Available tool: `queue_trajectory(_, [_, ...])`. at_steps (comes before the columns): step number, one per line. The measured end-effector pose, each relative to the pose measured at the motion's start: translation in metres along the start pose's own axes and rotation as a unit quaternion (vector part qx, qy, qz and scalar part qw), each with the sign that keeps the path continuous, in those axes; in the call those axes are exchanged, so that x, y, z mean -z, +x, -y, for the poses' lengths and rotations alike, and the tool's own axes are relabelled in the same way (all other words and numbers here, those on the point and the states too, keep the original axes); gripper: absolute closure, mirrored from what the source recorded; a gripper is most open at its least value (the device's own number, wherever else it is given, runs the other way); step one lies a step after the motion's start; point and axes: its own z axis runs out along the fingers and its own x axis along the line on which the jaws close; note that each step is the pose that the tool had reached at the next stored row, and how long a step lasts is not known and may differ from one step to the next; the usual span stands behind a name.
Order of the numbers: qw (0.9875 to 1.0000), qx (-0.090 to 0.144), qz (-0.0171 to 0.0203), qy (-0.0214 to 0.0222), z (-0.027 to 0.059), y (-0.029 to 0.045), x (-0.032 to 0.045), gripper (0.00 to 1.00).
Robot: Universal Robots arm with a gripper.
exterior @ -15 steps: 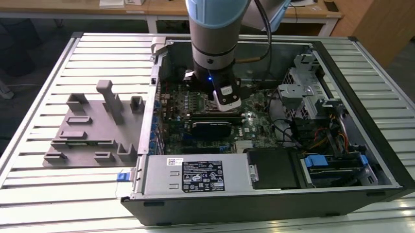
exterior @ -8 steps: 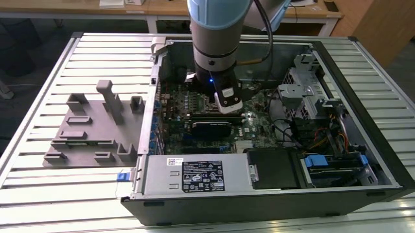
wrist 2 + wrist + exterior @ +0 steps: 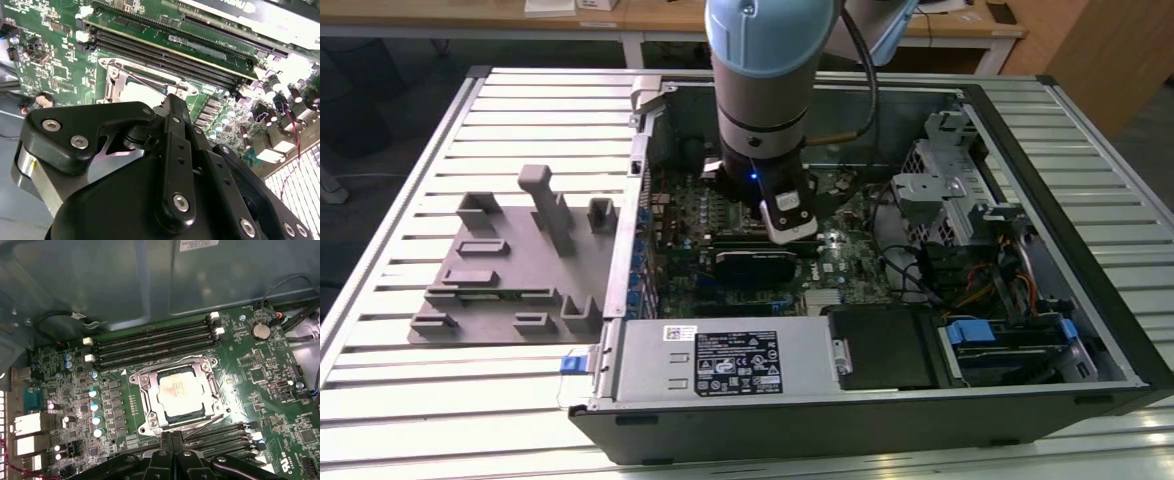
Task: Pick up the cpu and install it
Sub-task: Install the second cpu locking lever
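The cpu [image 3: 179, 391], a flat square chip with a shiny metal top, lies in the motherboard socket inside its metal frame [image 3: 145, 405]. My gripper [image 3: 170, 434] is just above the socket's edge, beside a thin wire lever [image 3: 200, 427]. Its two black fingers are pressed together and hold nothing. In the second wrist view the gripper [image 3: 172, 98] points down at the socket frame [image 3: 114, 75]. In the exterior view the arm [image 3: 767, 120] reaches straight down into the open computer case [image 3: 1014, 150] over the green motherboard [image 3: 854, 250].
Memory slots [image 3: 155, 342] run along both sides of the socket. A grey fixture [image 3: 507, 260] with upright blocks sits on the slatted table at the exterior view's left. The power supply [image 3: 720, 360], drive cage [image 3: 947, 190] and cables [image 3: 987, 280] crowd the case.
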Motion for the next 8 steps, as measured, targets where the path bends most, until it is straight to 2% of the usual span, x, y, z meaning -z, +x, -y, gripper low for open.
queue_trajectory(8, [1.0000, 0.000, 0.0002, 0.0000, 0.0051, 0.0012, -0.0050, 0.89])
